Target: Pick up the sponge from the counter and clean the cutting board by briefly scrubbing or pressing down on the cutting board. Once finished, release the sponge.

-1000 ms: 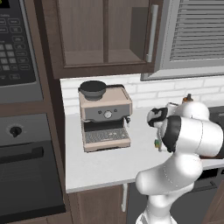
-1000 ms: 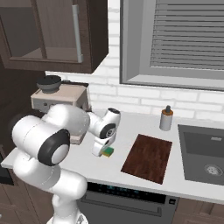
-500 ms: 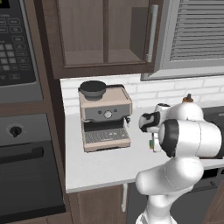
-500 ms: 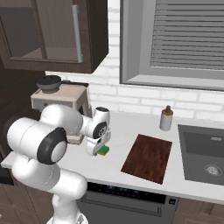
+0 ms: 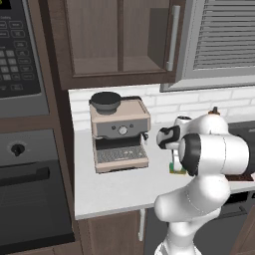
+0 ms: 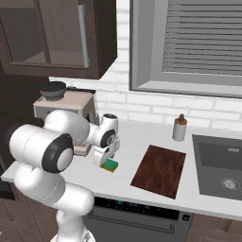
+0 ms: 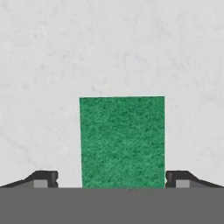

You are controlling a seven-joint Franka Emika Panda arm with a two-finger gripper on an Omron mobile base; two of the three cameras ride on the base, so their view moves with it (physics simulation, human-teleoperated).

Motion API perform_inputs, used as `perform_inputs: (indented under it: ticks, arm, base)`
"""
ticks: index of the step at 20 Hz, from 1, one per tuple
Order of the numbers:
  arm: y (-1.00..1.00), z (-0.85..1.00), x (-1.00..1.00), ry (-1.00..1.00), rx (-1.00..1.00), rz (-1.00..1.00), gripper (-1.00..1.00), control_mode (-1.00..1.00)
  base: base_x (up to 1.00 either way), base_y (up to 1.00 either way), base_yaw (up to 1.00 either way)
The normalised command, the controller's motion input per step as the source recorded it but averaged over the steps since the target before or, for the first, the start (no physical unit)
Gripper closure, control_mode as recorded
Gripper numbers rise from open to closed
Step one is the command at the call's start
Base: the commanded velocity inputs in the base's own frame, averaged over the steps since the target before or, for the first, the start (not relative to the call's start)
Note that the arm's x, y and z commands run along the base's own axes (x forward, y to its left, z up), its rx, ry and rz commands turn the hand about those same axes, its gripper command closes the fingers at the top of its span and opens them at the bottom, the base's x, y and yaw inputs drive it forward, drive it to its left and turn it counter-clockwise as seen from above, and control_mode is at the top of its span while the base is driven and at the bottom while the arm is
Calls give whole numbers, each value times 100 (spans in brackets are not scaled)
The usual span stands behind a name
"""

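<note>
The sponge [image 7: 122, 142] lies flat on the light counter [image 7: 109, 48], green top up; its yellow lower layer shows in the right base view, where the sponge [image 6: 111, 165] sits left of the cutting board [image 6: 160, 170]. My gripper [image 7: 111, 181] hangs straight over the sponge, open, with one dark fingertip [image 7: 43, 178] on each side of the sponge's near end. In the right base view the gripper [image 6: 105, 159] points down just above the sponge. From the left base view a sliver of the sponge [image 5: 175, 171] peeks out beside my arm.
A beige coffee machine [image 5: 119, 132] stands on the counter [image 5: 119, 187] left of the sponge. A soap bottle [image 6: 178, 127] stands at the back, beyond the board. The dark sink [image 6: 222, 165] lies to the right of the board.
The hand has shifted slightly left above the sponge and has come down a little. The sponge has moved slightly left too; the board has not moved.
</note>
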Motion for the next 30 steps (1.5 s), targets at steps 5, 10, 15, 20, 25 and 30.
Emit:
perform_inputs:
  ticks: [5, 10, 15, 20, 25, 30]
  arm:
    - [0, 59, -28, -4, 0, 2, -100, -100]
    - [2, 65, -34, -7, 0, 1, -100, -100]
    - [4, 33, -27, -2, -1, 0, -100, -100]
    - [13, 0, -27, 0, -6, 0, -100, -100]
    - [24, 0, -29, -3, -10, 2, -100, -100]
    - [30, 19, -22, -10, -10, 0, -100, -100]
  base:
    - [0, 0, 0]
    - [0, 0, 0]
    - [0, 0, 0]
    - [0, 0, 0]
    - [0, 0, 0]
    - [0, 0, 0]
